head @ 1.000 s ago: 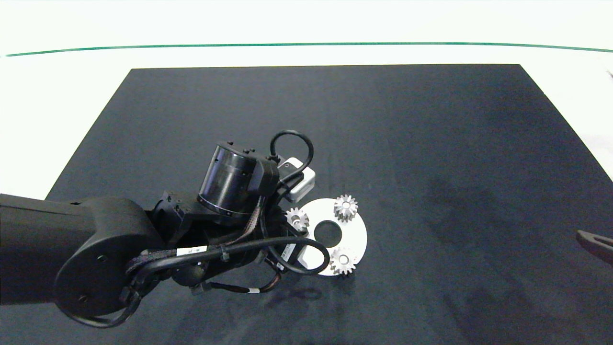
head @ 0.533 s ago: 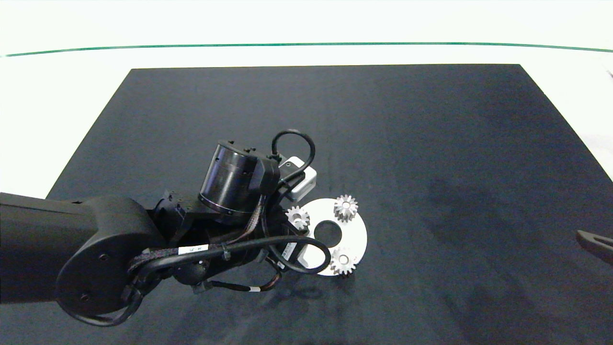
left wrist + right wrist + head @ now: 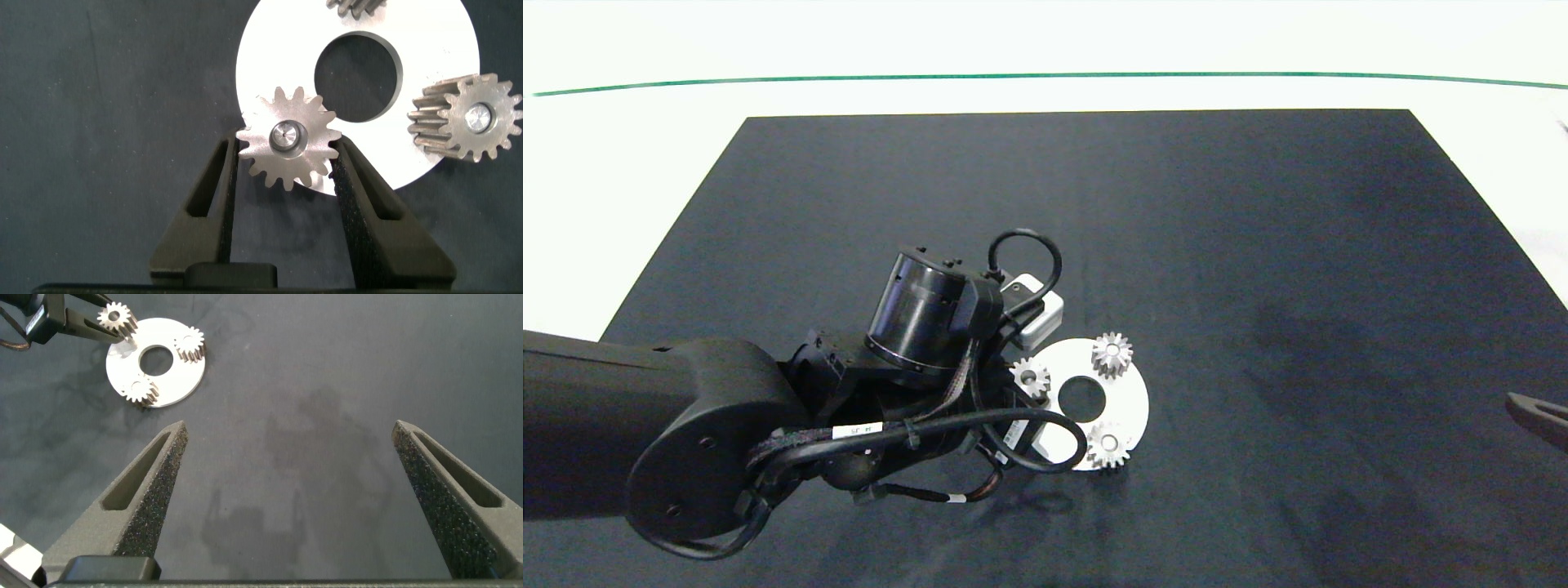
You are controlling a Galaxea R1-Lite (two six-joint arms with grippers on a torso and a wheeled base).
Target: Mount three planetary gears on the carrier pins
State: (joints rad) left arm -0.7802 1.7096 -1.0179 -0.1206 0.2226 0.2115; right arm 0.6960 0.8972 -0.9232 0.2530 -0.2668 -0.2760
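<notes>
Two planetary gears [image 3: 1112, 354] already sit on carrier pins. Third gear [image 3: 288, 149] pinched between left fingers [image 3: 227, 184], over its pin at disc's left edge. Push straight down, then let go. Right fingers [image 3: 147, 490] wide open, far right.

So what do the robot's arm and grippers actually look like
The left arm is matte black with rounded joints, looped black cables, white cable labels and a white wrist camera box. Both the left gripper and right gripper have dark grey wedge-shaped, slotted fingers with grainy pads.
</notes>
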